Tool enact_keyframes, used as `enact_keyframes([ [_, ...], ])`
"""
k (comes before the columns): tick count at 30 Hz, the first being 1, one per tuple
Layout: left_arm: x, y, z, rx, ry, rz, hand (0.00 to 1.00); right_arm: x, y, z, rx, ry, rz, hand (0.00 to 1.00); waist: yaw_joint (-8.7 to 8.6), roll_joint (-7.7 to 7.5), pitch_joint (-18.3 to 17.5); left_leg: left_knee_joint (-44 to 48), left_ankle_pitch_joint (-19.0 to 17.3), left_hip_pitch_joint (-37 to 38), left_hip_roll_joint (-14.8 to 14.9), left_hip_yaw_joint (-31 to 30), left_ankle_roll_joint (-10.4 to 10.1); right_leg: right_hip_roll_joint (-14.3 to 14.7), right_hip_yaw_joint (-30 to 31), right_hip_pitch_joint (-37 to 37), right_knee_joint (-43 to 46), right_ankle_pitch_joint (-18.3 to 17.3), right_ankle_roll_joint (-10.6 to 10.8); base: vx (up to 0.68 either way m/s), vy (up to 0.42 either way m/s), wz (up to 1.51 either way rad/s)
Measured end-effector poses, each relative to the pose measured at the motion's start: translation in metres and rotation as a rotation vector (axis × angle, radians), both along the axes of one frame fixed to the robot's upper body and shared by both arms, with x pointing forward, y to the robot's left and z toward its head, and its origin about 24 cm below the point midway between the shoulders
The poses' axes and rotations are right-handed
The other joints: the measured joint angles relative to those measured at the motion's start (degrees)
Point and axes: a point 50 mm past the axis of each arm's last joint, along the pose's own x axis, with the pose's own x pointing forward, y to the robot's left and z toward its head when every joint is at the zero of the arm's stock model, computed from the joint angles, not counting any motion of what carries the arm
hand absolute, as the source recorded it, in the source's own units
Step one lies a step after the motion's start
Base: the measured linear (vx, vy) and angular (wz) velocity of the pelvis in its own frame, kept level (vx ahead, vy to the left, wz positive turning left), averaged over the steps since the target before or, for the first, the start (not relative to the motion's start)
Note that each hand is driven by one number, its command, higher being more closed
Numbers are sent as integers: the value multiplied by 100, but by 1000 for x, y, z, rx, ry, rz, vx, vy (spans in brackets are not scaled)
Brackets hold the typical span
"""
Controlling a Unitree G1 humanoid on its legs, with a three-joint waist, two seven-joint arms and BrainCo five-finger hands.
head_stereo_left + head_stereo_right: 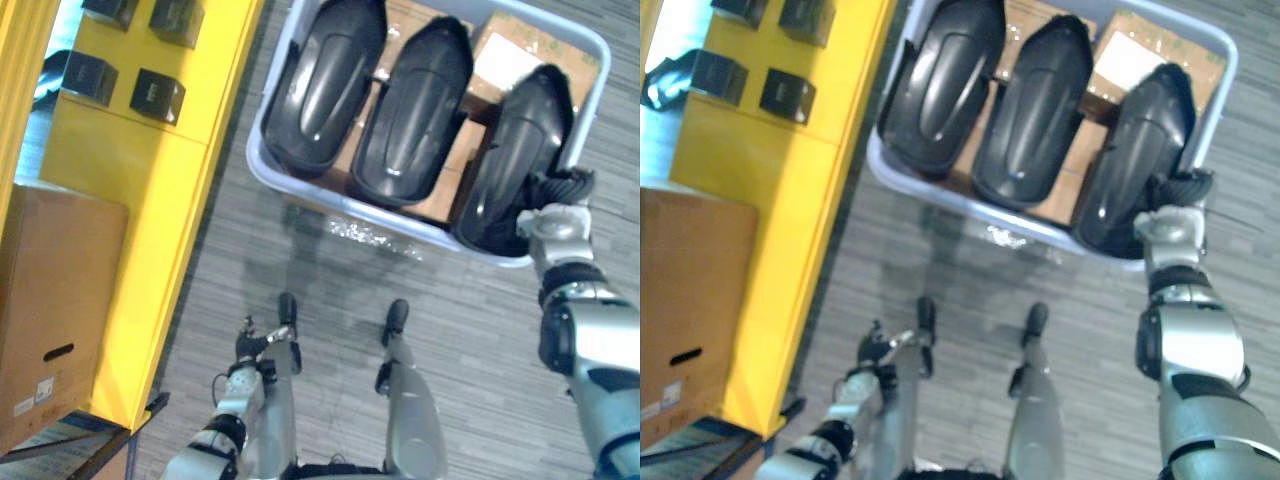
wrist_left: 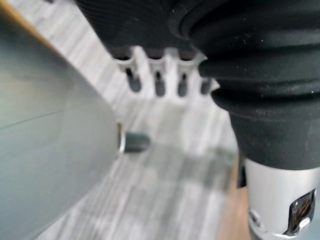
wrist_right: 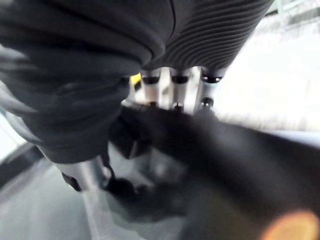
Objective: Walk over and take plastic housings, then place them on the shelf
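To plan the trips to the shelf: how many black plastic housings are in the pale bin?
3 in the bin: left housing, middle housing, right housing at the right hand. Others may hide beneath.

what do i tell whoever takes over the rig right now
The right hand is on the near end of the rightmost housing; whether it has a grip cannot be told.
The left hand is open and empty, low beside the robot.
All three black housings lie side by side in the pale bin on the floor: the leftmost housing, the middle housing and the rightmost one. The yellow shelf is on the robot's left.
Done: the robot stands at the bin.
Left: lift each housing, carry it over and place it on the shelf.
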Motion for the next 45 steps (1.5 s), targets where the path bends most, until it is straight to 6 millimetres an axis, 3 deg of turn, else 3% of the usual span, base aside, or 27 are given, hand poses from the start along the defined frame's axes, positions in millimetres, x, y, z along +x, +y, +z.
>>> enact_keyframes([
  [6,-5,-2,-3,-12,9,-4,0,-6,-3,-15,-8,77,-4,100,8,27,-76,-92,39,132,-13,5,-1,-12,-8,84,15,-32,-17,-7,-20,2],
  [14,-1,3,8,-24,-69,49,0,-15,-9,-25,-180,193,-48,100,-7,26,-77,-324,138,447,2,70,-22,-10,5,275,-13,-34,22,-6,-29,-2],
  [17,-3,11,12,-32,-98,105,0,-17,-11,-23,-228,181,-59,100,-38,26,-77,-339,130,582,6,98,-29,-16,9,396,-22,-44,68,3,-20,-4],
  [19,-5,22,17,-32,-136,154,0,-16,-10,-11,-295,138,-51,100,-110,23,-75,-337,118,696,9,83,-40,-16,-4,528,-20,-79,131,-2,-31,4],
  [24,-8,39,44,-56,-295,227,0,-28,-16,25,-486,-13,-70,100,-184,10,-88,-325,44,1104,10,8,-53,-15,-110,1011,-24,-186,226,1,-14,9],
  [26,-8,46,59,-62,-377,255,0,-35,-14,34,-557,-57,-77,100,-175,-71,-245,-355,4,1217,7,28,-56,-16,-117,1104,-10,-249,246,18,2,3],
  [29,-6,54,75,-43,-455,270,0,-43,-9,32,-629,-62,-59,100,-158,-174,-380,-511,-6,1577,1,92,-58,-28,-116,1399,-57,-294,284,71,-2,-3],
  [31,-7,60,87,10,-508,260,0,-51,-5,21,-667,-42,-39,100,-154,-268,-748,-676,-13,1769,-1,137,-68,-28,-120,1518,-117,-334,281,114,-11,-5],
  [34,2,63,113,120,-606,185,0,-57,4,23,-734,-69,-10,100,-192,-330,-1032,-870,-35,2165,11,159,-102,-10,-126,1844,-223,-342,279,122,-17,-6],
  [40,29,38,157,138,-778,22,0,-58,32,21,-846,-101,121,100,-318,-373,-1548,-1156,-41,2733,27,174,-113,-9,-148,2308,-283,-341,281,69,-1,0],
  [43,39,8,177,95,-864,-127,0,-57,56,13,-907,-103,244,100,-323,-413,-1656,-1254,-30,3001,23,170,-123,-12,-156,2529,-284,-343,281,-5,5,1],
  [45,42,-30,191,43,-922,-323,0,-55,81,4,-937,-120,353,100,-324,-431,-1763,-1343,2,3198,13,153,-124,-17,-178,2704,-284,-354,289,-37,13,4],
])
